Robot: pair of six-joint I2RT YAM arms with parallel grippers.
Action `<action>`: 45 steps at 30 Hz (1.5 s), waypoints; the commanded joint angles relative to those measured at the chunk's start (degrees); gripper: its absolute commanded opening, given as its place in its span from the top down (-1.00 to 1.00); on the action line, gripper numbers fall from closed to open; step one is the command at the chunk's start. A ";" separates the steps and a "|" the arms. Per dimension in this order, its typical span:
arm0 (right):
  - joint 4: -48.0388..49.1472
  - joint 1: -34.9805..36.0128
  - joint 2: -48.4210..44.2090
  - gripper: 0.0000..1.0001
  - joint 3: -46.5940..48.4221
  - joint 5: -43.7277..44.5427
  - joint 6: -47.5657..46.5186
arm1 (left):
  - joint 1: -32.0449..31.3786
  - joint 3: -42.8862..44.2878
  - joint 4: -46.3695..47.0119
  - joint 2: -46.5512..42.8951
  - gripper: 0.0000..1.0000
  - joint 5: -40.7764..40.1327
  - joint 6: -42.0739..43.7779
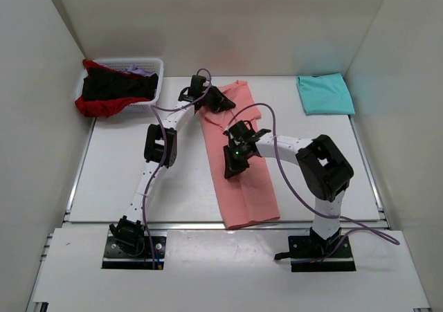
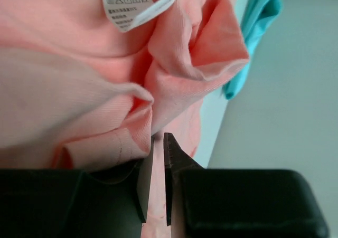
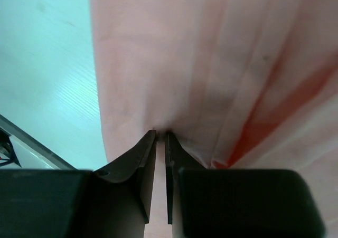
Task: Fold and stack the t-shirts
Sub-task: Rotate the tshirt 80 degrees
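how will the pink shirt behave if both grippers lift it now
Probably floppy: the salmon-pink t-shirt bunches into soft folds at the left gripper, so unheld parts should sag. Likely light: thin cloth, lying flat under the right gripper. Its long lower end would probably trail on the table.

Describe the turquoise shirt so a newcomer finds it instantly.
Start at the white table and go to its far right corner. The turquoise shirt lies there alone as a flat folded square. Unlike the long salmon-pink shirt mid-table, it is compact, turquoise and untouched.
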 commanded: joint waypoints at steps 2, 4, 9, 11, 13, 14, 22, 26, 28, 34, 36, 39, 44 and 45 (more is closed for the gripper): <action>3.01 0.08 0.93 0.80 5.61 1.68 -1.39 | 1.60 -2.50 14.69 1.00 0.46 1.29 -5.82; 2.49 -1.76 -0.12 0.78 6.75 3.69 -1.65 | 2.04 0.49 18.90 2.15 0.44 2.25 -8.63; -0.59 -3.96 -3.80 0.76 8.70 10.73 -6.84 | 2.57 -0.12 24.11 -2.94 0.42 4.63 -11.27; -0.06 -5.80 -6.79 0.73 6.42 11.70 -7.37 | 2.31 -0.82 24.20 -5.84 0.44 5.33 -10.84; -0.50 -7.21 -9.16 0.63 4.04 13.46 -7.46 | 2.13 0.75 19.74 -7.51 0.44 6.57 -7.95; -0.85 -8.26 -11.09 0.52 2.21 14.94 -7.72 | 2.04 3.11 13.45 -8.65 0.45 6.83 -3.59; -4.80 -13.63 -28.05 0.06 -12.56 12.68 -6.41 | -4.98 12.44 -49.90 -23.49 0.51 -10.43 37.54; -7.78 -14.60 -36.40 0.06 -19.94 10.03 -3.95 | -15.43 -14.27 -53.88 -38.41 0.03 -22.94 43.92; -8.93 -15.47 -41.14 0.07 -23.54 9.16 -2.19 | -17.65 -43.36 -33.12 -58.66 -0.09 -19.74 36.15; -12.98 -19.60 -50.99 0.03 -33.21 4.94 0.10 | -16.41 -101.26 -3.93 -93.96 0.07 -12.85 13.25; -12.98 -19.35 -52.76 0.02 -36.73 3.27 0.37 | -17.12 -108.81 -3.40 -98.12 0.00 -13.64 11.32; -12.72 -16.11 -53.30 0.00 -37.89 4.40 1.68 | -20.01 -116.02 1.77 -103.49 -0.01 -15.05 6.40; -12.01 -14.26 -49.61 0.01 -38.59 4.14 4.14 | -27.82 -123.07 10.12 -103.50 -0.09 -16.45 -1.33; -11.66 -14.07 -49.52 0.01 -38.59 4.06 4.32 | -28.54 -123.08 11.27 -103.23 -0.11 -16.98 -2.30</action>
